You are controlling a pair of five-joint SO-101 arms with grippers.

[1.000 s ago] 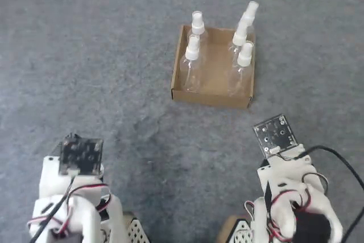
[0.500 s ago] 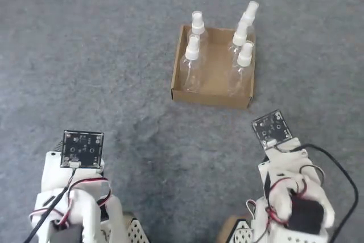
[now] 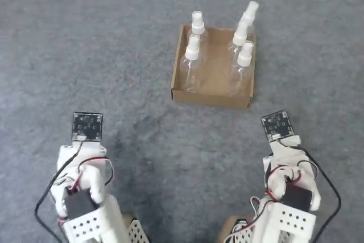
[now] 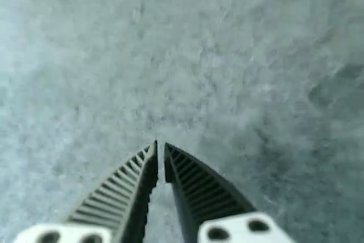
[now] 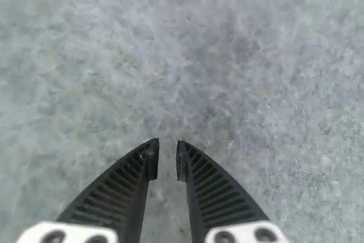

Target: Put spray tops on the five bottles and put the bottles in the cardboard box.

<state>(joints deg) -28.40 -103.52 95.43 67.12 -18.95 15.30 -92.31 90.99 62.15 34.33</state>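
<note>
Bottles (image 3: 191, 66) sit farthest out. Nearest, the left gripper (image 4: 160, 146) and right gripper (image 5: 167, 143) hang over the grey bench (image 3: 114, 55), each closed to a slit on nothing. Ahead of both, and nearer the right one, the cardboard box (image 3: 210, 99) holds all five, spray tops on.

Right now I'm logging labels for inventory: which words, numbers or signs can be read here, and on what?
No text can be read.
The bottles, their spray tops and the cardboard box show no print.
Any marking on the two small circuit boards is too small to read.
</note>
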